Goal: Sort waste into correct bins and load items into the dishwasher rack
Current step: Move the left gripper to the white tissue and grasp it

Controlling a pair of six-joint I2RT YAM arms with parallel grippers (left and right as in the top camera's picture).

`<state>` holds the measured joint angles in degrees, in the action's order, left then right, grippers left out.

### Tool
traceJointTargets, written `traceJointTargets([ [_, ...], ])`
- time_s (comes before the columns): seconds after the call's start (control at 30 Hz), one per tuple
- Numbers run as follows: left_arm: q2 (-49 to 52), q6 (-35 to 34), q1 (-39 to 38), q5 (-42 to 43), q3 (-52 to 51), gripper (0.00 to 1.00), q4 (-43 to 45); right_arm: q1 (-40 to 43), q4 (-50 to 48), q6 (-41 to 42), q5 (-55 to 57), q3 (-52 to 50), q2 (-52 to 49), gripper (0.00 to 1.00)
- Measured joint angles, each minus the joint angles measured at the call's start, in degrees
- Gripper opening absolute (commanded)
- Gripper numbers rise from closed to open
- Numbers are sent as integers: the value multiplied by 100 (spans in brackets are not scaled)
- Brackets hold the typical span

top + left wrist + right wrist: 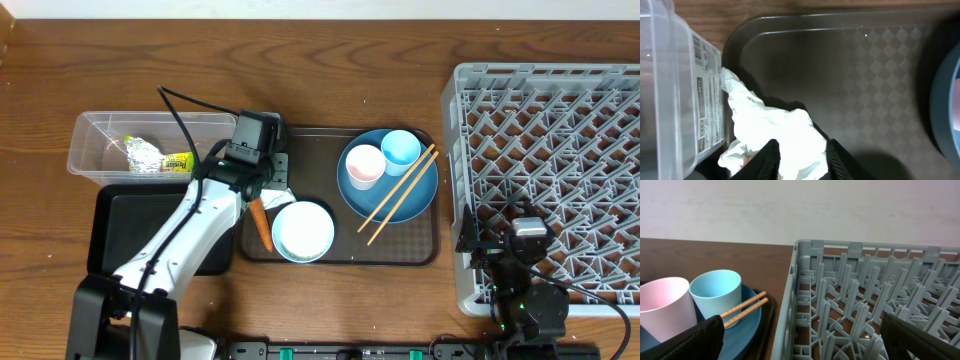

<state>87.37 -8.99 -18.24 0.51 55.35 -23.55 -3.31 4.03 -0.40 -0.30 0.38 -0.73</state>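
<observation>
My left gripper [274, 180] is above the dark brown serving tray [340, 255], beside the clear tub [100, 150]. In the left wrist view it [801, 150] is part open over the crumpled white tissue [770, 125], which fills the gap between both fingers. The foil ball [143, 153] and yellow-green wrapper [178, 161] lie in the tub. The carrot [262, 224] lies by the pale bowl [303, 230]. The blue plate [420, 195] carries the pink cup [364, 165], light blue cup [401, 150] and chopsticks [400, 195]. My right gripper [805, 340] stands open and empty over the left rim of the dishwasher rack [550, 150].
The black tray [120, 230] lies in front of the clear tub, partly under my left arm. The tub's labelled wall [705, 100] is right against the tissue. The rack's pegs [865, 295] rise just ahead of my right gripper.
</observation>
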Motion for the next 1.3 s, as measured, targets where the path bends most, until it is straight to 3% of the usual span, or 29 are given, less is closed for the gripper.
traceJointTargets([
  [0.83,1012,111,0,-94,0,34,413,0,0,0,0,0,0,99],
  [0.9,1058,199,0,-120,0,46,417,0,0,0,0,0,0,99],
  [0.97,1093,282,0,-162,0,51,428,0,0,0,2,0,0,99],
  [1.3,1106,334,0,-223,0,51,431,0,0,0,0,0,0,99],
])
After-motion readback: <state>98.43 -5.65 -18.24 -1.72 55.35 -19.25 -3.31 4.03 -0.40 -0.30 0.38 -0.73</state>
